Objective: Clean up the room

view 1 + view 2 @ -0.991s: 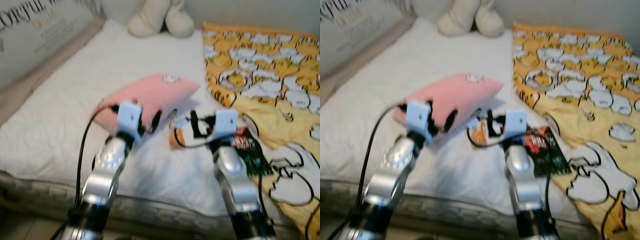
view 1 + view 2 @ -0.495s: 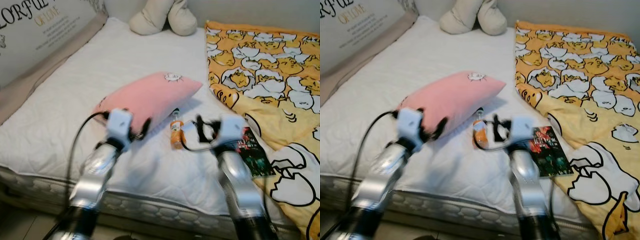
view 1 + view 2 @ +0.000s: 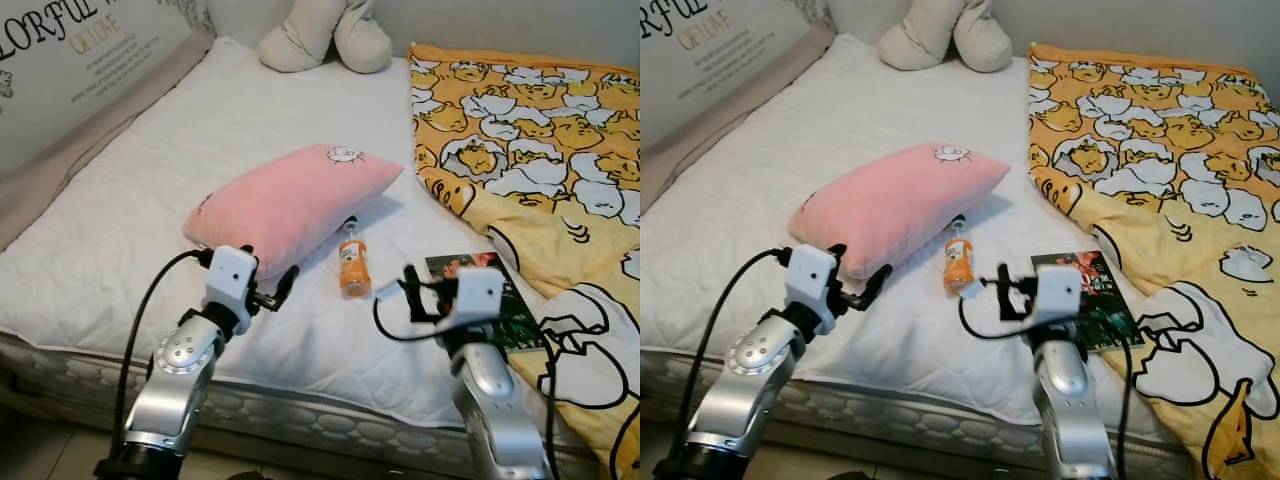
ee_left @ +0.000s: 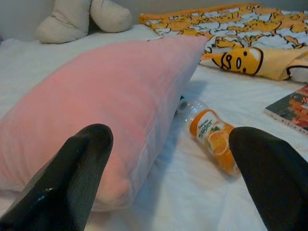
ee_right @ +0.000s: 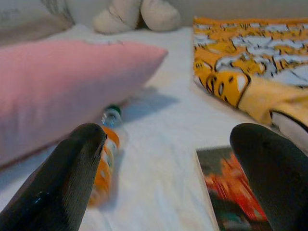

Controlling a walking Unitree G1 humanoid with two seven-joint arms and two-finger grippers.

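Both end effectors are hovering low over the near edge of the bed [image 3: 120, 200] in the left eye view. We are holding our left end effector [image 3: 278, 290] just short of the pink pillow [image 3: 290, 195], and our right end effector [image 3: 405, 290] between the orange bottle [image 3: 352, 268] and the book [image 3: 495, 300]; neither is gripping anything. On the far side of the bed a cream plush toy [image 3: 325, 35] is resting by the wall, and a yellow patterned blanket [image 3: 540, 130] is spreading over the bed's right half. On the headboard side, lettering is reading "ORFUL" and "OF LOVE"; the smaller lines are too fine to read.

Moving to the right eye view, we are seeing the same layout: the bottle is lying on its side, touching the pillow's lower edge, with the book well apart from it.

Looking along the left wrist, our two black fingers [image 4: 72, 183] are standing wide apart, framing the pillow and the bottle, whose label is showing an orange fruit and script we cannot read.

Looking along the right wrist, the fingers [image 5: 67, 183] are spread wide too, framing bottle and book.

We are judging the tidying barely begun: pillow, bottle and book are all waiting to be put away.
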